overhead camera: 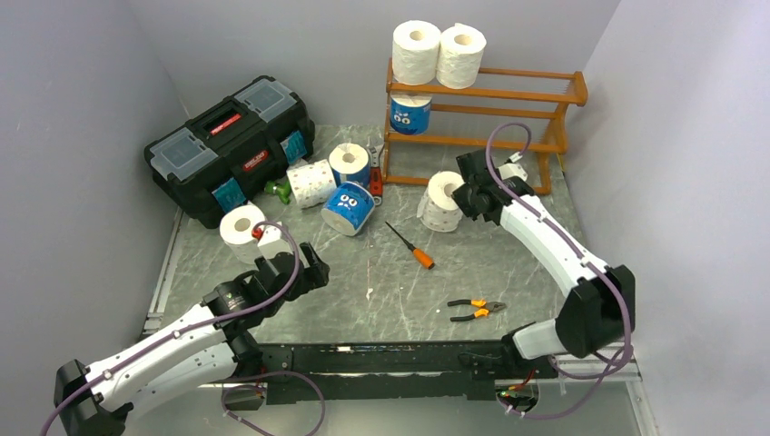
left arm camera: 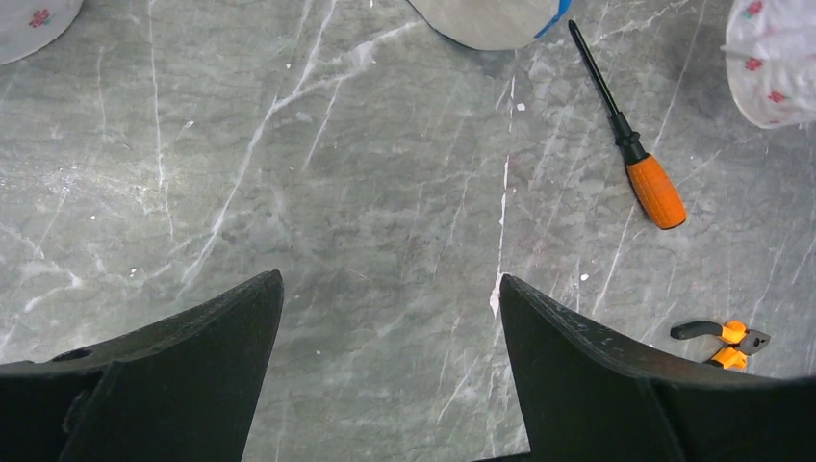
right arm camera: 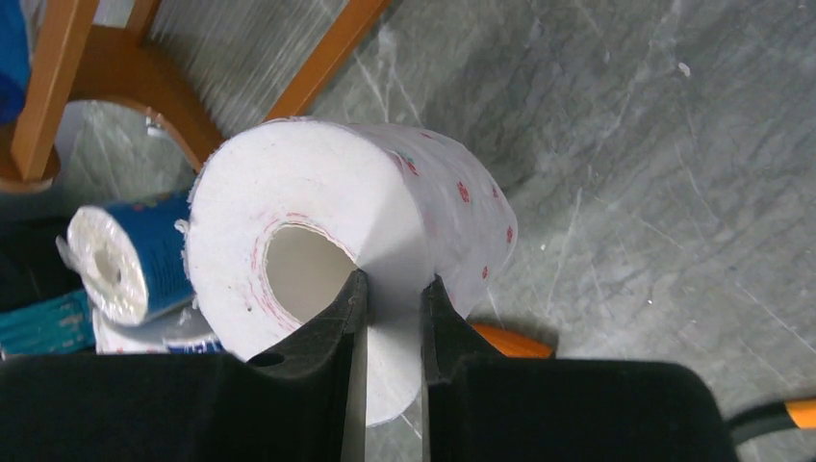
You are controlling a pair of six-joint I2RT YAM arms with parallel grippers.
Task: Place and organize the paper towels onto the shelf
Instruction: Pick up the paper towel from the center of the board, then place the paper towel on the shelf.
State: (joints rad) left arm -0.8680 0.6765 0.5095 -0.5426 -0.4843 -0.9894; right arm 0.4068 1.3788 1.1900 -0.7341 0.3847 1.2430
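Right gripper [right arm camera: 392, 284] clamped the wall of the white roll [right arm camera: 404, 212], one finger in its core, shown best by its wrist view, just before the shelf [overhead camera: 508, 94]; left gripper [left arm camera: 390, 281] gaped empty, well away from the shelf.

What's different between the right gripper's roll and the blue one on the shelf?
The held roll is white, the shelf roll blue-wrapped with cartoon eyes. The right gripper pinches the held roll; the shelf roll stands free on the middle tier. Both are paper rolls.
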